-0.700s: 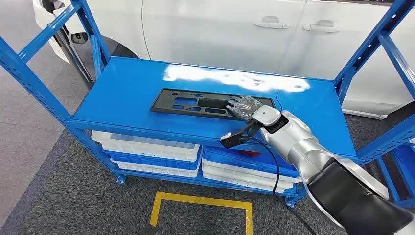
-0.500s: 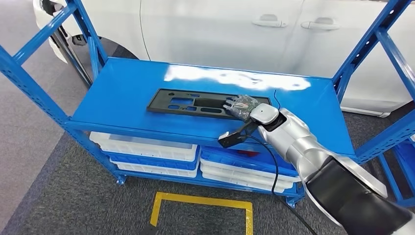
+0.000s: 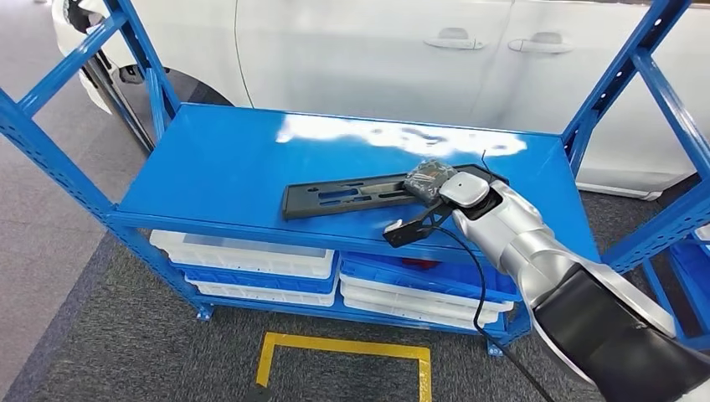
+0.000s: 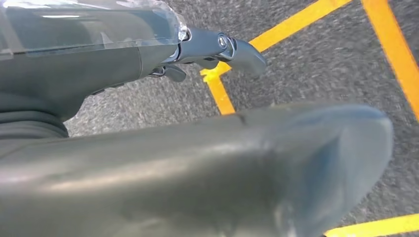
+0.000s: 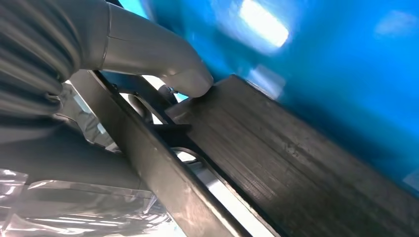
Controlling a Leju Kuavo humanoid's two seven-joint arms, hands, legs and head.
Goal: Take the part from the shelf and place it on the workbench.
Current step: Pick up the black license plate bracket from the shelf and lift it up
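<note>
R hand (image 3: 429,179) grips part (image 3: 343,198), blue shelf (image 3: 218,159), prob. carpet (image 3: 117,335)

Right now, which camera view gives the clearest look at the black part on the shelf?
The head view: the whole black part lies tilted on the blue shelf, gripped right of its middle by the right hand. The right wrist view shows a blurred close-up; the left wrist view shows floor.

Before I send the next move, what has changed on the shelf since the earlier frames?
The right hand, which lay flat on the black slotted panel, now grips it right of its middle and has tipped it up on edge; the panel has swung and slid toward the robot's right, its far end still on the blue shelf. The thumb presses on the panel's ribbed face. The white trays below and the white car are as before.
</note>
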